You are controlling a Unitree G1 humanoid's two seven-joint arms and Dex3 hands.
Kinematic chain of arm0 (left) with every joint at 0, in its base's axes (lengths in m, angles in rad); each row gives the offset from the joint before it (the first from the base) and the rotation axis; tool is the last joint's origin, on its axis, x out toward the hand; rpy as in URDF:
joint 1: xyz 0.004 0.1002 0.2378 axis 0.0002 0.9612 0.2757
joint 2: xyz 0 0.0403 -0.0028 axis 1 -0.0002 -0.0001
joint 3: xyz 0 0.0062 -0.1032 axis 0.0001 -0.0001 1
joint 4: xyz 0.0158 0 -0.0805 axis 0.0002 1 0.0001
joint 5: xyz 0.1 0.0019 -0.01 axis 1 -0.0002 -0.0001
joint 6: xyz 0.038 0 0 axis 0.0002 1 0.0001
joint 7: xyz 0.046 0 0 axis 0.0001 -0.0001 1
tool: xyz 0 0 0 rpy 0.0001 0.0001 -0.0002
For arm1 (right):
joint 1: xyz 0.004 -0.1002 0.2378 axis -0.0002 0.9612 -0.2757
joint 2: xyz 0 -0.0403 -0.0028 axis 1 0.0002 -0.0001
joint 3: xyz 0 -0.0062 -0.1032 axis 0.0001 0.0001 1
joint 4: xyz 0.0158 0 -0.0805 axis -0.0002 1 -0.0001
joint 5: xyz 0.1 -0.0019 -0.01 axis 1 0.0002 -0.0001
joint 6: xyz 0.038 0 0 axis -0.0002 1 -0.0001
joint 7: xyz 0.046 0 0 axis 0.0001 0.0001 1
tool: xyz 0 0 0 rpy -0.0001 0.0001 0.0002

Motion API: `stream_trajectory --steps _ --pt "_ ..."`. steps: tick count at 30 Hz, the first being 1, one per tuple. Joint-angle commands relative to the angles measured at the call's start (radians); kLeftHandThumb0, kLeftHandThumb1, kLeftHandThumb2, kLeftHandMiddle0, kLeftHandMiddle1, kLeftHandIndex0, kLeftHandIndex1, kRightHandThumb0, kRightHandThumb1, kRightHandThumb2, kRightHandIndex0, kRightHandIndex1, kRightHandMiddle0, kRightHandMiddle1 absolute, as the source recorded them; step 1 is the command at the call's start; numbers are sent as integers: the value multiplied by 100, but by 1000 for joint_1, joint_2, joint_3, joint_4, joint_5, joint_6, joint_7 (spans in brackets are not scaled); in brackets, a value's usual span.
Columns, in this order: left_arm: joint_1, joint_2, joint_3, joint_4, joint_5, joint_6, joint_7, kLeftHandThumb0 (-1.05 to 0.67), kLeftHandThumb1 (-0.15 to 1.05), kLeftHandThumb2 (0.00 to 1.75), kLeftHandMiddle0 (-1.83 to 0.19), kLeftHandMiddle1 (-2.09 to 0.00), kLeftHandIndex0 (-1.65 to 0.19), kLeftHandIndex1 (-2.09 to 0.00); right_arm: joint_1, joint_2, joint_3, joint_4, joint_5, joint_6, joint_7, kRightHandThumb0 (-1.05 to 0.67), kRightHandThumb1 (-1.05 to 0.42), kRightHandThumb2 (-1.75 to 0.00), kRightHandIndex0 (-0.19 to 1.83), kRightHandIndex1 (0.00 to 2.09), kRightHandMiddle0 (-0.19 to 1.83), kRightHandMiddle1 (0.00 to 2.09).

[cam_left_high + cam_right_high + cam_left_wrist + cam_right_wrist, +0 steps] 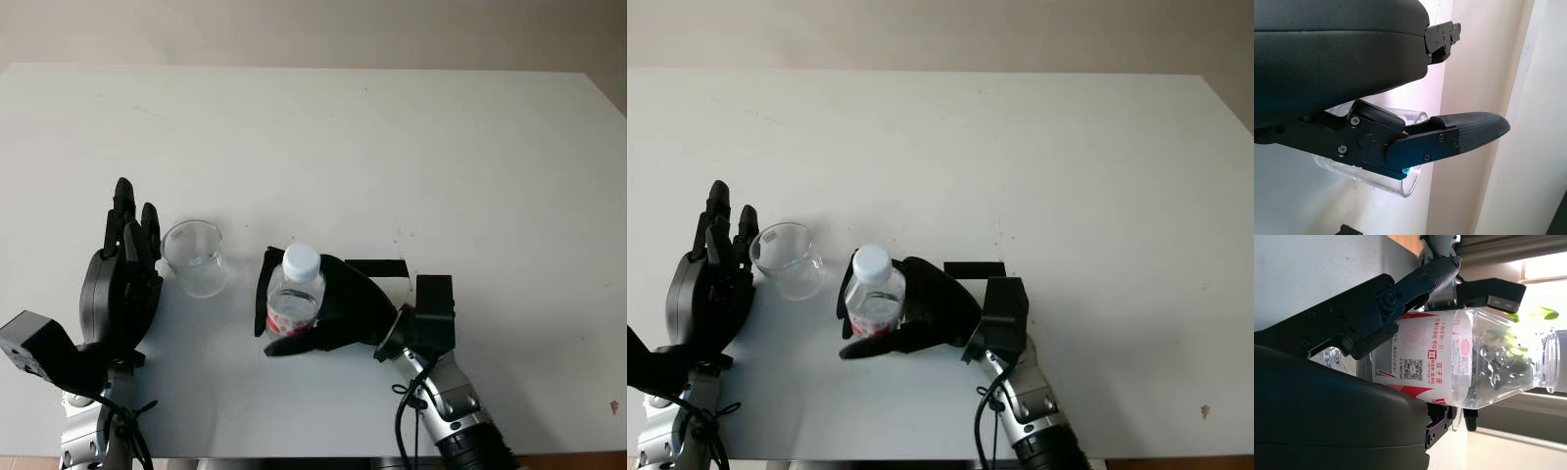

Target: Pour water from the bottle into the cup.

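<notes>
Head views: table; upright capped bottle near its front edge, clasped by right hand; cup left of bottle; left hand beside cup, holding nothing.
Left wrist: cup behind finger.
Right wrist: fingers round bottle label.

Bare indoor test setup, likely a lab or plain room

A plain white counter stands against a beige wall, with 1 small strip of black tape stuck on its surface. The right wrist view catches a bright window and green leaves beyond it.
</notes>
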Motion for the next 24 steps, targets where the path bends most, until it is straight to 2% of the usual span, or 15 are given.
stream_trajectory --steps 1,4,7,12,16,21,24 --pt "15 -13 1 22 -3 2 -1 -81 105 62 19 0 19 0 -18 -19 17 -42 -17 -8 18 -58 -101 -6 159 201 142 209" --pt "12 -13 3 29 -8 0 -6 -81 105 62 19 0 19 0 -5 -30 30 -57 -38 -40 18 -54 -103 -6 178 207 159 209" --pt "12 -11 4 31 -5 -1 -5 -81 105 62 19 0 19 0 15 -33 33 -73 -49 -36 -2 -49 -105 -11 183 209 178 209" --pt "3 -11 8 42 -8 -2 -5 -81 105 62 19 0 19 0 32 -14 19 -41 -125 -155 -118 -45 -105 -34 183 209 183 209" --pt "-4 -9 10 48 -5 0 -4 -81 105 61 19 0 19 0 20 5 -8 -22 -141 -160 -213 -41 -105 -43 183 209 183 209" --pt "-15 -7 11 60 -3 -5 -8 -81 105 61 19 -1 19 0 -116 30 -76 73 -164 -163 -344 -41 -105 -50 183 209 183 209" --pt "-21 -9 11 61 -1 -6 -6 -81 105 60 19 -2 19 0 -265 40 -109 174 -223 -141 -457 -37 -105 -60 183 209 183 209"
